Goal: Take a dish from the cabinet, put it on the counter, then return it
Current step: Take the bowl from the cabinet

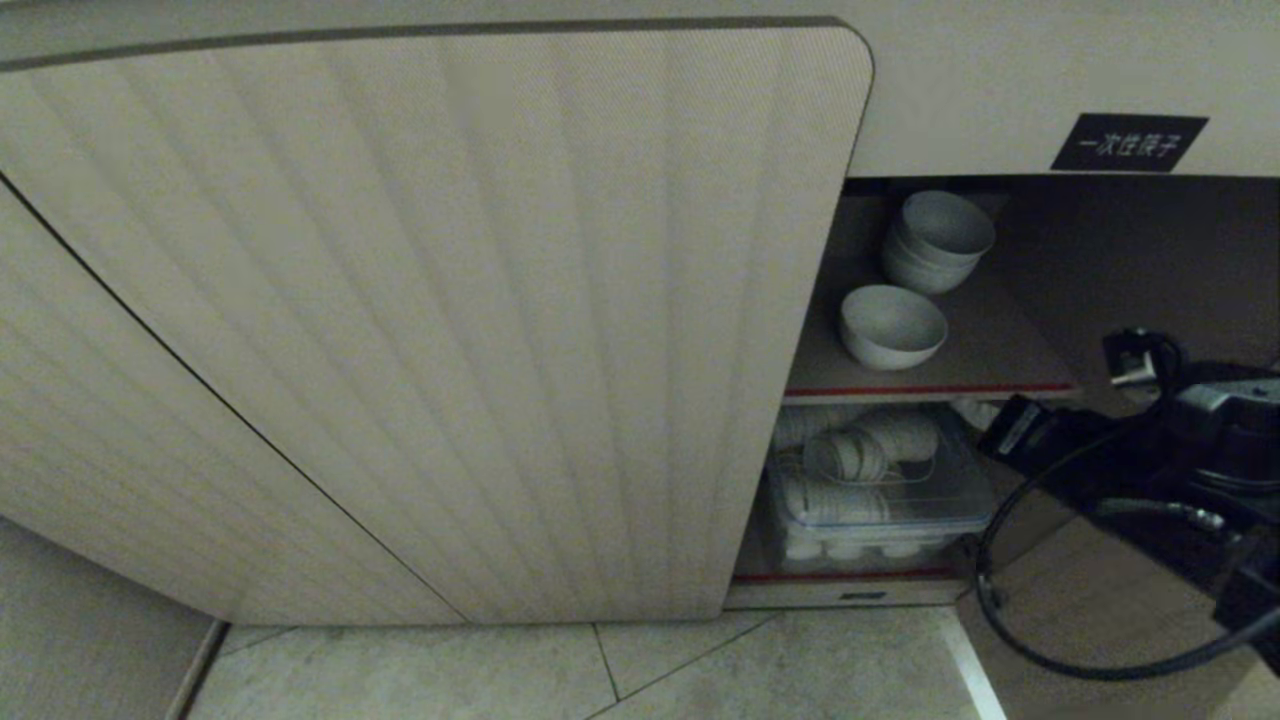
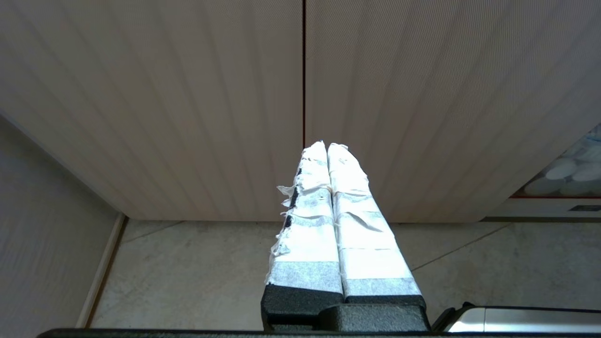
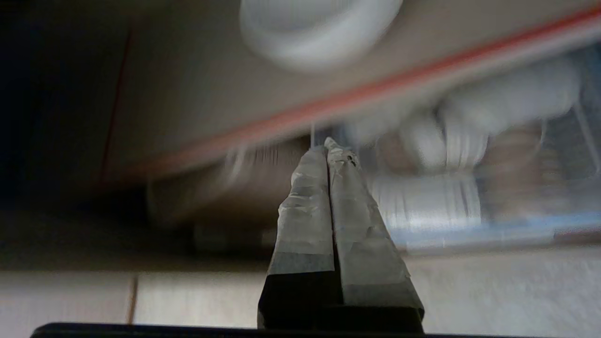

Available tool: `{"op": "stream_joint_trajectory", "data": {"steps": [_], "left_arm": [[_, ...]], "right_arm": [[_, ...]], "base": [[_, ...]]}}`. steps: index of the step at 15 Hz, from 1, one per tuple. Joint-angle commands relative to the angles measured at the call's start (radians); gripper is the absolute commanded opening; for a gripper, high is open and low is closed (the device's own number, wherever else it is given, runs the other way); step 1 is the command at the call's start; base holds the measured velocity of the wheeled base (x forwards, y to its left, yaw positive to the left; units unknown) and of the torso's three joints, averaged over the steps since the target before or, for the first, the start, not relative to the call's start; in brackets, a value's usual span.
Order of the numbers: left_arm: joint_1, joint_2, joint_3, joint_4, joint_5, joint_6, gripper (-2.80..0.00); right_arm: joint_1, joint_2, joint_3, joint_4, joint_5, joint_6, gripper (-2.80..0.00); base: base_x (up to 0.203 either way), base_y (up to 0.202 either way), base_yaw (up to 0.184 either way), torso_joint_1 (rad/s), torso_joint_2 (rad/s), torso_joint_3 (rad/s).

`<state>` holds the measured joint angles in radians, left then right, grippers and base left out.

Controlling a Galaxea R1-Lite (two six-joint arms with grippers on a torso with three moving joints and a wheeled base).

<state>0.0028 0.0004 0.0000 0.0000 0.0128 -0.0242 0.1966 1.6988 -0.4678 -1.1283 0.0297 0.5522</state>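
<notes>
Pale grey tiled floor [image 1: 700,670] in front of a low beige cabinet [image 1: 450,300] with vertically fluted doors; a small black label with white characters [image 1: 1128,142] sits on the panel above the open right-hand bay. Upper shelf, edged in red [image 1: 930,389]: one small, deep, round white ceramic bowl [image 1: 893,326] stands alone near the front edge, with a stack of similar white bowls [image 1: 938,241] just behind it, further in. Lower compartment: a clear plastic bin [image 1: 880,500] holding rolls and stacks of white disposable ware. The right arm, black with looping cable, enters from the right of the head view, near the open bay; the right gripper [image 3: 327,143] has its tape-wrapped fingers pressed together, holding nothing, and points toward the red shelf edge and the bin below it. The left gripper [image 2: 327,145] is likewise closed and empty, facing the shut fluted doors above the floor.
</notes>
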Motion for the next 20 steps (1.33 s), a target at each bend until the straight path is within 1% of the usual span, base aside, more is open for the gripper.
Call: {"op": "stream_joint_trajectory", "data": {"steps": [1, 4, 6, 10, 14, 20], "left_arm": [[0.0, 0.0, 0.0, 0.0, 0.001, -0.001, -2.8], [0.0, 0.0, 0.0, 0.0, 0.001, 0.0, -2.8], [0.0, 0.0, 0.0, 0.0, 0.001, 0.0, -2.8], [0.0, 0.0, 0.0, 0.0, 0.001, -0.002, -2.8], [0.0, 0.0, 0.0, 0.0, 0.001, -0.001, -2.8], [0.0, 0.0, 0.0, 0.0, 0.001, -0.002, -2.8]], "right_arm": [[0.0, 0.058, -0.072, -0.022, -0.009, 0.033, -2.8], [0.0, 0.091, -0.105, -0.038, -0.021, 0.045, -2.8], [0.0, 0.12, -0.129, -0.057, -0.05, 0.066, -2.8], [0.0, 0.14, -0.17, -0.059, -0.072, 0.063, -2.8], [0.0, 0.143, -0.211, -0.057, -0.085, 0.062, -2.8], [-0.001, 0.139, -0.214, -0.055, -0.086, 0.066, -2.8]], "base": [[0.0, 0.0, 0.0, 0.0, 0.0, 0.0], [0.0, 0.0, 0.0, 0.0, 0.0, 0.0], [0.0, 0.0, 0.0, 0.0, 0.0, 0.0], [0.0, 0.0, 0.0, 0.0, 0.0, 0.0], [0.0, 0.0, 0.0, 0.0, 0.0, 0.0], [0.0, 0.0, 0.0, 0.0, 0.0, 0.0]]}}
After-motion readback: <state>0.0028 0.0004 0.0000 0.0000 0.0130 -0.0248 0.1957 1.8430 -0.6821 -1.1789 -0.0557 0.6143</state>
